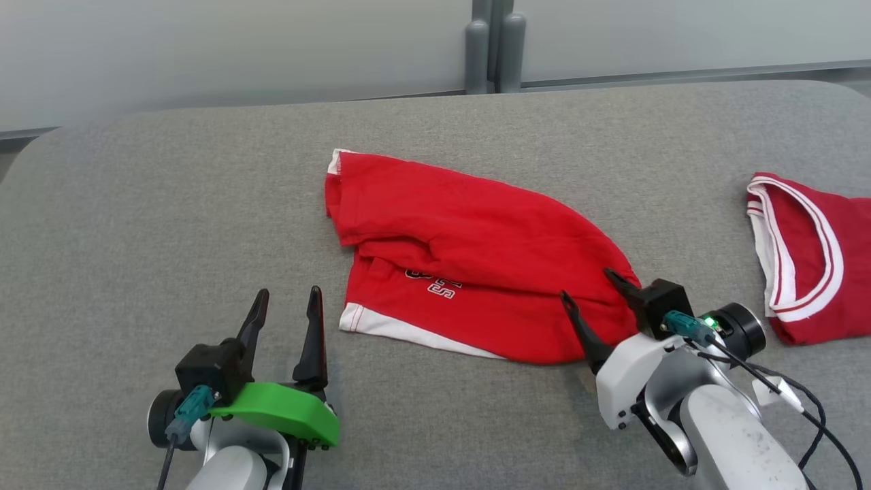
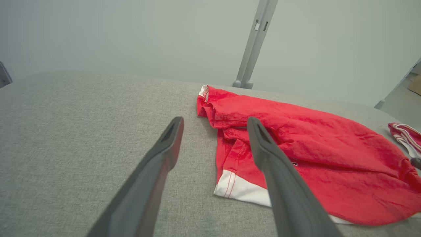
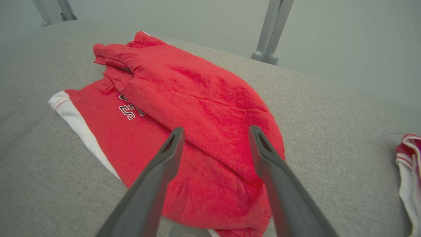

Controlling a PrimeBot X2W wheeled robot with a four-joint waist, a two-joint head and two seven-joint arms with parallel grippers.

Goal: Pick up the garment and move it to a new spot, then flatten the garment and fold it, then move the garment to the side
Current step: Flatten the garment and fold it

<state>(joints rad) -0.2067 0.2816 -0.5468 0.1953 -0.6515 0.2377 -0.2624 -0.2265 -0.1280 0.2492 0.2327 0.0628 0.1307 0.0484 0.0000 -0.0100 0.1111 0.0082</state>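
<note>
Currently the left gripper (image 1: 288, 291) and right gripper (image 1: 585, 282) gape empty; the red garment (image 1: 469, 258) lies bunched on the table (image 1: 170, 224), partly under the right one. Pinching 2 overlapped layers could lift a tangle.

Before me lay grey fabric-covered tabletop (image 1: 170, 224), far corners rounded. Behind it stood pale grey wall panels (image 1: 204, 47), twin grey posts (image 1: 493, 54) at seam between them. Light was soft, even.
</note>
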